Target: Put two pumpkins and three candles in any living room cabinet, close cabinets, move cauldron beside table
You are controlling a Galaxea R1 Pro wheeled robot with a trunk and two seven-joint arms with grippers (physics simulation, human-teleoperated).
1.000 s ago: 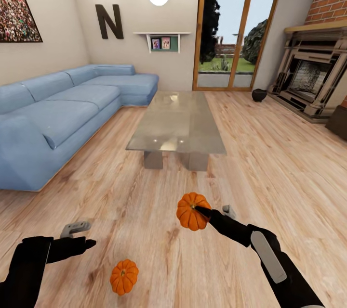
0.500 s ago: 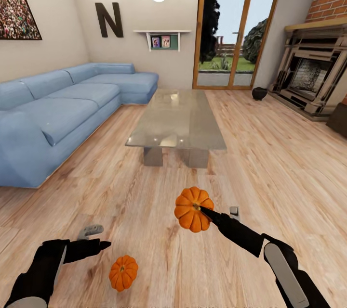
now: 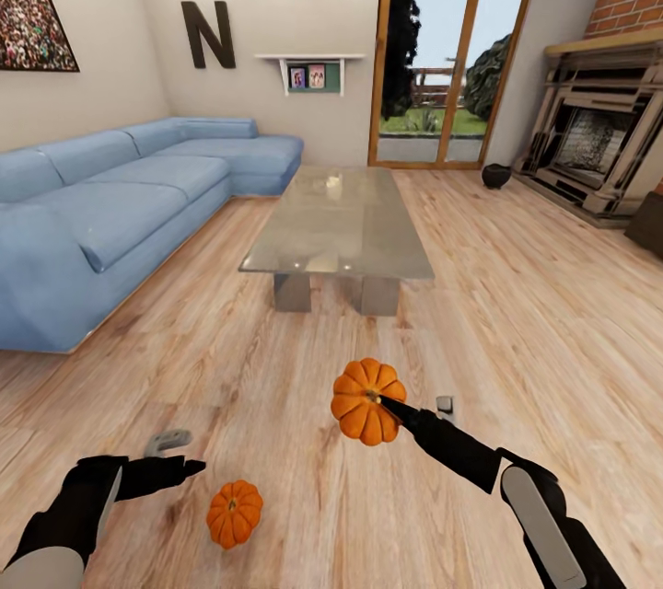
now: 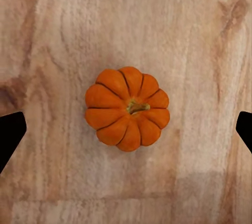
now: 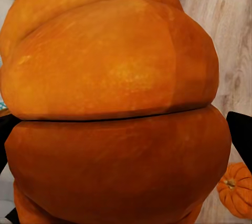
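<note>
My right gripper is shut on an orange ribbed pumpkin and holds it above the wooden floor; up close this pumpkin bulges between the dark fingers. A second pumpkin lies on the floor near my left gripper, which hangs open just left of it. Seen from the left wrist, that pumpkin sits stem-up between the spread fingertips, untouched. The black cauldron stands on the floor by the fireplace. The glossy table is ahead. The candles are out of view.
A blue corner sofa runs along the left. The fireplace and a brick wall stand at the right, with the corner of a low dark-brown unit beside them. Glass doors are at the back. Open floor surrounds the table.
The head view has shifted slightly. My left gripper has moved to the right, closer to the floor pumpkin. The right gripper still holds its pumpkin at about the same place.
</note>
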